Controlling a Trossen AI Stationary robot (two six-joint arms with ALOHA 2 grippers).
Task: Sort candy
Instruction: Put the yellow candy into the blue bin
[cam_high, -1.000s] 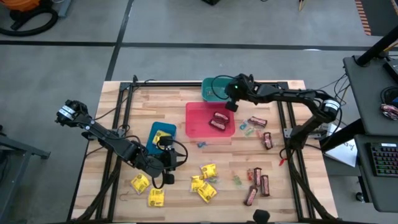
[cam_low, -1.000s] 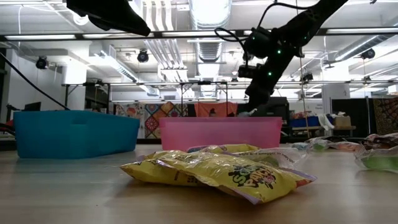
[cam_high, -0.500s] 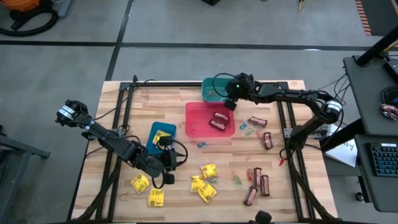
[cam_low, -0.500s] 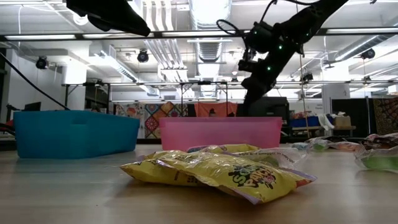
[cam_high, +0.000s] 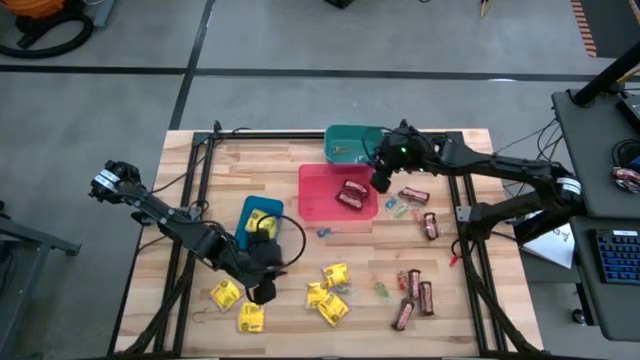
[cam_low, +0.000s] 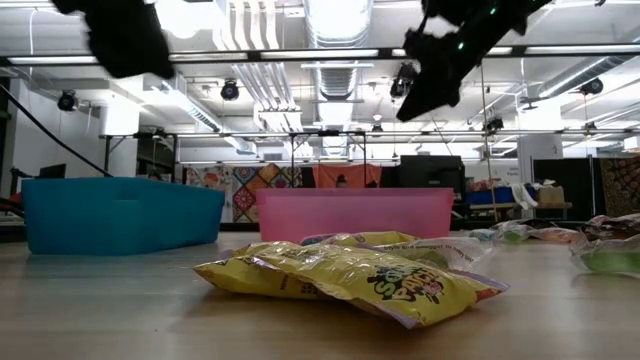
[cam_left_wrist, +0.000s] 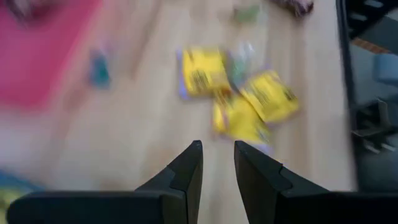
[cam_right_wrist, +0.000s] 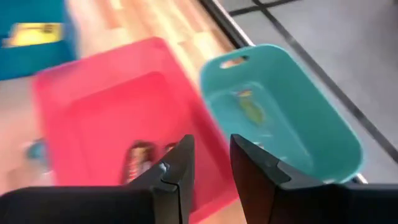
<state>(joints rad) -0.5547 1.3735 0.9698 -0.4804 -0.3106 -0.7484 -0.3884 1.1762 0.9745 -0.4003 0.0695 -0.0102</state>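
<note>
The candy lies spread over the wooden table: yellow packets (cam_high: 333, 273) (cam_left_wrist: 202, 71) near the front middle, brown-red bars (cam_high: 413, 195) at the right, and tiny wrapped pieces (cam_high: 392, 206) between them. Two bars (cam_high: 352, 193) lie in the red bin (cam_high: 318, 200), a yellow packet (cam_high: 262, 216) in the blue bin (cam_high: 247, 228), and a green piece (cam_right_wrist: 252, 112) in the teal bin (cam_high: 350, 143). My right gripper (cam_high: 380, 185) (cam_right_wrist: 211, 142) hangs open above the red bin's right edge. My left gripper (cam_high: 262, 296) (cam_left_wrist: 217, 146) hovers open above bare table, left of the yellow packets.
A black metal frame (cam_high: 205, 160) runs along the table's far, left and right sides. More yellow packets (cam_high: 225, 294) lie near the front left corner, and several bars (cam_high: 412, 290) near the front right. Bare wood (cam_high: 290, 250) shows between the bins and the front packets.
My right gripper has risen and drawn away from the teal bin toward the table's front, now above the red bin's right side. My left gripper has moved a little sideways and down, and rolled and tipped at its wrist.
</note>
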